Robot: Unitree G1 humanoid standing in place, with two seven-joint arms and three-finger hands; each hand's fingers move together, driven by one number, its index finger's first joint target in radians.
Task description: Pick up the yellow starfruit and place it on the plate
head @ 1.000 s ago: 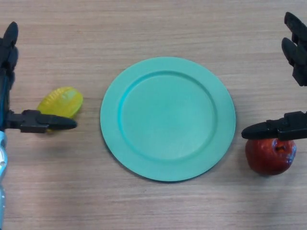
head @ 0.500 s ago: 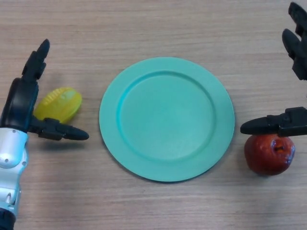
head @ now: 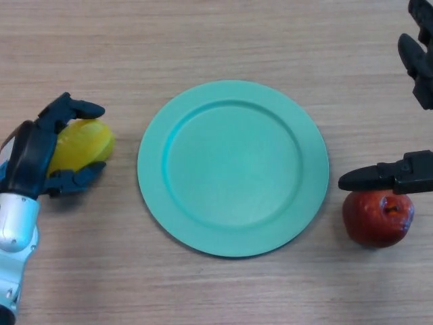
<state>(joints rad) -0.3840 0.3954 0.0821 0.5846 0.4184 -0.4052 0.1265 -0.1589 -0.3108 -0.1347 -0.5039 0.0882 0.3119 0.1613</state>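
My left hand [head: 37, 157] has just curled its fingers round the starfruit [head: 82, 144] at the plate's [head: 233, 108] nine o'clock, so I judge lifting comes next; right hand [head: 406, 172] idles spread at three o'clock.

You've got yellow starfruit [head: 86, 143] on wood table, ridged, lying on side, left of plate w/ clear gap, partly covered by curled fingers. Teal plate [head: 233, 167] round, flat, upright, center of view, bare inside.
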